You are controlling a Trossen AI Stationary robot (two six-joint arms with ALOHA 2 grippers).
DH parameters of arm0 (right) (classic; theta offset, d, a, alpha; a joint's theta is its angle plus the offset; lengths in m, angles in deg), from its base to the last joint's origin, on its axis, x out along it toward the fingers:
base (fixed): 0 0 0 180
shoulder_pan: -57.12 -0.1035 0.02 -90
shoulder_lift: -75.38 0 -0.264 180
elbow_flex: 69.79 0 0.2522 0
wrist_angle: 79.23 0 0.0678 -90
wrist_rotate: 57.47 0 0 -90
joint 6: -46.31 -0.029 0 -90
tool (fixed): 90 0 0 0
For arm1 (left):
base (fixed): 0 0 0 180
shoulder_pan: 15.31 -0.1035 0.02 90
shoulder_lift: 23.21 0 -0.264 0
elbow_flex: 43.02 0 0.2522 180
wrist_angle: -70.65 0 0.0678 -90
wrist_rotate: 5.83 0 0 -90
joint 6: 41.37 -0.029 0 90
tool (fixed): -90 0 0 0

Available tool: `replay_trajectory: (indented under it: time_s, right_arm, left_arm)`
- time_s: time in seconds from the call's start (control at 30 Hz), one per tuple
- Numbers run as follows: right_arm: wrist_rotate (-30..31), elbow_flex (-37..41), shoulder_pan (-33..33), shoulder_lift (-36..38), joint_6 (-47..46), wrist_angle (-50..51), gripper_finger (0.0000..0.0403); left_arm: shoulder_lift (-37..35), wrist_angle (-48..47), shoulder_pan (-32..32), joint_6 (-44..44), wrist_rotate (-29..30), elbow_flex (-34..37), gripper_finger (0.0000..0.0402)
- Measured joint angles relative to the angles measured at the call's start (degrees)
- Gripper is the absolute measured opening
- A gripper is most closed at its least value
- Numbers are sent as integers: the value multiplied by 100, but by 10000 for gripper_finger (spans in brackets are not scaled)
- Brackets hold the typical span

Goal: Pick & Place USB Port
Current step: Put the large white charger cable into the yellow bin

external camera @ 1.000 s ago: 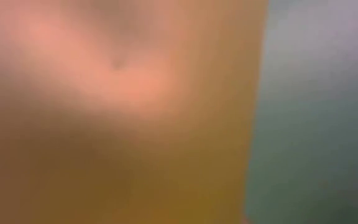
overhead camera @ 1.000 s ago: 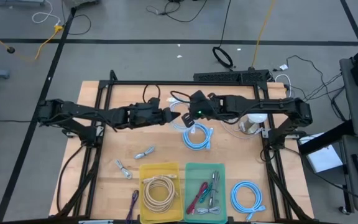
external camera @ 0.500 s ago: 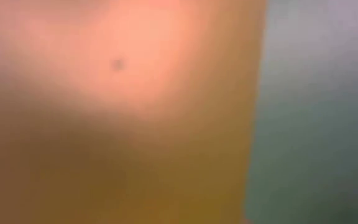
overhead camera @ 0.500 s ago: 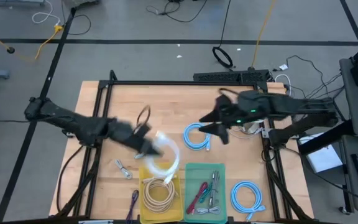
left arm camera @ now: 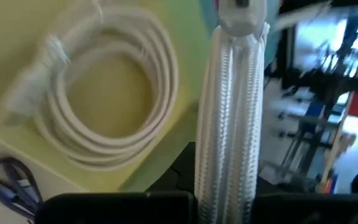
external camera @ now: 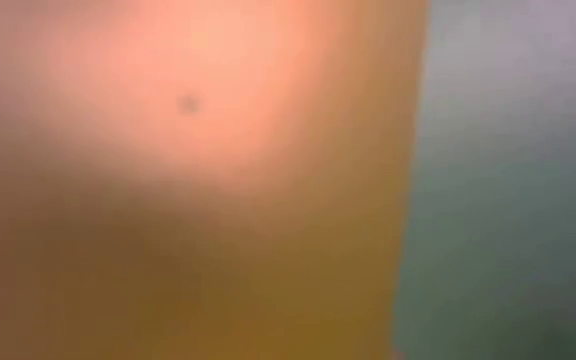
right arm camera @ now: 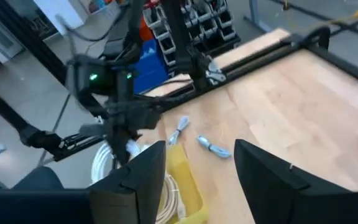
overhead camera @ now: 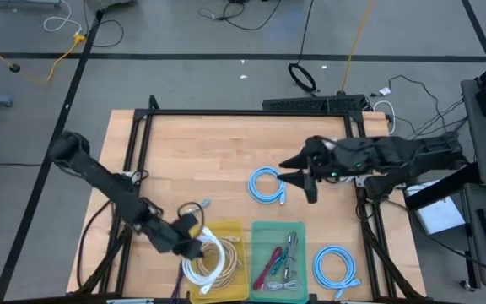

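Left gripper [overhead camera: 194, 245] is pinching white braided cable [left arm camera: 229, 118] over yellow bin [overhead camera: 239, 230]; you're handling something light, floppy, so grip bundled middle. Right gripper [overhead camera: 300, 179] is hanging spread.

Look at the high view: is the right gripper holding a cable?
No. The right gripper stands open and empty above the table, beside the blue coiled cable, which lies flat on the wood.

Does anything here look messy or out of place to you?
Yes. The white cable coil held by the left gripper hangs partly over the yellow bin, above another coil, not lying flat inside. Two small grey connectors lie loose on the table. The low view is blocked by something right against its lens.
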Motion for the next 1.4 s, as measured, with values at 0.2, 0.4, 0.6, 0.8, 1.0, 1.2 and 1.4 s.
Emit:
replay_trajectory:
  time_s: [0.2, 0.4, 0.6, 0.8, 1.0, 1.2, 1.4]
  right_arm:
    - [-398, 1015, 10, -28, -481, -1343, 180]
    - [-452, 1792, 10, -24, -897, -2779, 176]
    - [-633, 1975, 2, -17, -1044, -3218, 175]
    - [-702, 1975, -78, -17, -1055, -3301, 173]
    - [-432, 1975, -143, -17, -1015, -3299, 160]
    - [-429, 1975, -136, -17, -928, -3361, 146]
    - [-431, 1975, -136, -17, -687, -3380, 142]
  left_arm:
    - [928, 577, -105, -311, -522, 4, 12]
    - [1318, 1453, -577, -949, -772, 0, 12]
    - [1321, 989, -929, -1247, -1107, 0, 12]
    - [1316, 581, -1076, -1475, -1688, -2, 80]
    - [1316, 441, -1216, -1716, -1790, -7, 172]
    - [1312, 329, -1380, -1938, -1951, -13, 204]
    - [1310, -141, -1475, -2173, -2142, -86, 194]
